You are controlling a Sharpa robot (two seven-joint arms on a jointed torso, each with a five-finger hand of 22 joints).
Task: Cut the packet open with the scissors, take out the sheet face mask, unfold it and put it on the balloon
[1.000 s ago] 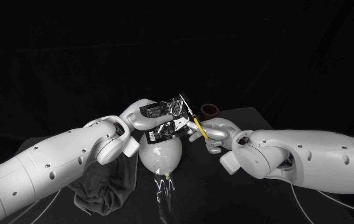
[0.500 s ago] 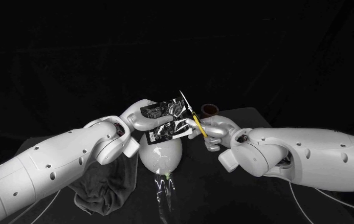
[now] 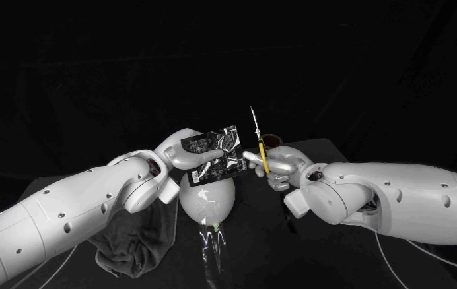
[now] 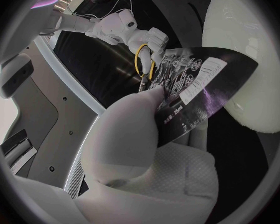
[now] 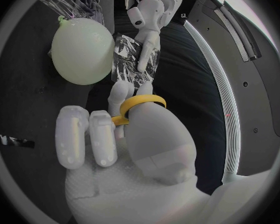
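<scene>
the packet (image 3: pixel 217 152) is thin, crinkly foil: light, floppy, probably slick, so best pinched by one edge with the opposite edge free for the cut. it is dark, glossy, with pale print. the left hand (image 3: pixel 183 150) holds it above the pale balloon (image 3: pixel 209 200) lying at the middle of the counter (image 3: pixel 276 249). the right hand (image 3: pixel 278 169) grips the yellow-handled scissors (image 3: pixel 260 149), blades up, just beside the packet's free edge.

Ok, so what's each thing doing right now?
packet: held up by the left hand, over the balloon; cut or not, cannot tell.
scissors: in the right hand, blades together, pointing up, beside the packet.
balloon: blown up, lying on the table, no mask on it.
cloth: crumpled on the table.
</scene>
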